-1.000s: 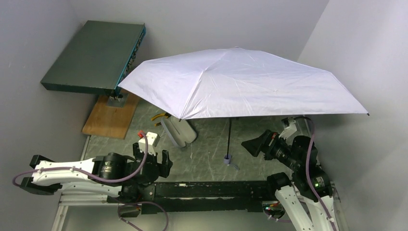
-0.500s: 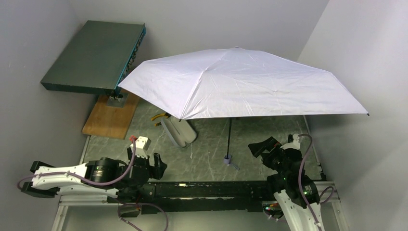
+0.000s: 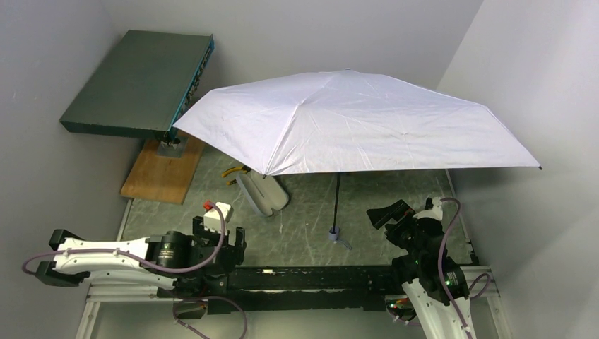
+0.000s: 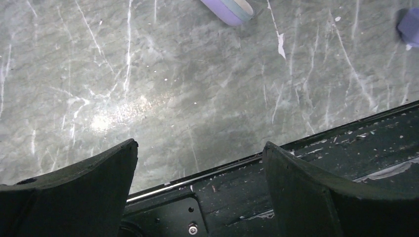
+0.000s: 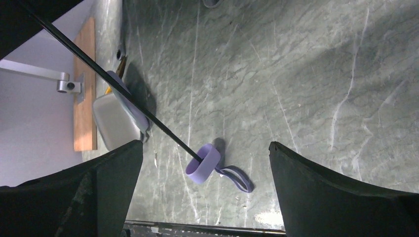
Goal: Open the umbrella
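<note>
The umbrella stands open on the table, its pale lilac-white canopy spread wide over the back half. Its thin black shaft runs down to the small lilac handle, which rests on the marble with its wrist strap beside it. In the right wrist view the handle and shaft show between my fingers, well apart from them. My right gripper is open and empty, to the right of the handle. My left gripper is open and empty, low at the table's near edge, left of the handle.
The lilac hard-shell case lies open under the canopy's left edge; it also shows in the right wrist view. A wooden board and a dark green slab on a stand sit at the back left. A black rail runs along the near edge.
The right arm pulled back from the umbrella toward its base and lowered. The left arm shifted back and then slightly forward. The umbrella has stayed open and still.
</note>
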